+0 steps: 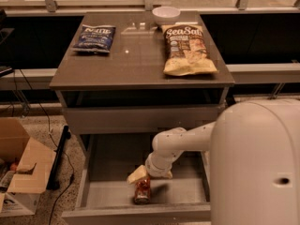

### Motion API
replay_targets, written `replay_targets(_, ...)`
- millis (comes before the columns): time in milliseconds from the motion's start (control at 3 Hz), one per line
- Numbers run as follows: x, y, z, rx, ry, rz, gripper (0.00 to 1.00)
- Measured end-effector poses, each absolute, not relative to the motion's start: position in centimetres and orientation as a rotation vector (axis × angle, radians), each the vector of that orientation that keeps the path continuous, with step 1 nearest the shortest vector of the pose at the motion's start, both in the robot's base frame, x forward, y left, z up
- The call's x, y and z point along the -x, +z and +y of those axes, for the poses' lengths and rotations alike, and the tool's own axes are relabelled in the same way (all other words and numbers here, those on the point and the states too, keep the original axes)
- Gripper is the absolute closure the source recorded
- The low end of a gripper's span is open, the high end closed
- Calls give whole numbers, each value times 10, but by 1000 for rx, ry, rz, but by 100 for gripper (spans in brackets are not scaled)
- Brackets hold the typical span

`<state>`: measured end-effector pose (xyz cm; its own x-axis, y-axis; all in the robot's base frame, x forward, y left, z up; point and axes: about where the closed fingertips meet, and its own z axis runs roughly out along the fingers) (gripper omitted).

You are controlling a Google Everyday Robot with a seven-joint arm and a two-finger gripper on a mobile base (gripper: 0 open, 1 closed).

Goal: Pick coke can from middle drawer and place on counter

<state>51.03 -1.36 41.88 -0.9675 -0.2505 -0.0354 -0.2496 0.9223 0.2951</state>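
My claw (pixel 139 176) was down in the drawer (pixel 110 162); the can (pixel 142 192) sat just beside it, frontward. The claw was open.

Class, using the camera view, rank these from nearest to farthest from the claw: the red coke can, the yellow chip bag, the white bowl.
1. Small red coke can, in the open grey drawer, just below the claw.
2. Yellow chip bag, right side of the counter.
3. White round bowl, counter's back edge.
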Motion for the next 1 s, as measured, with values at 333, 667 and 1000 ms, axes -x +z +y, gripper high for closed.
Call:
replay_targets(333,-512,383,-2,-283,-463,-3041,0)
replay_targets(667,-508,364,10,-228,-450,-2997,18)
replay_targets(1000,-505,367,12,-184,-489,-2986,41)
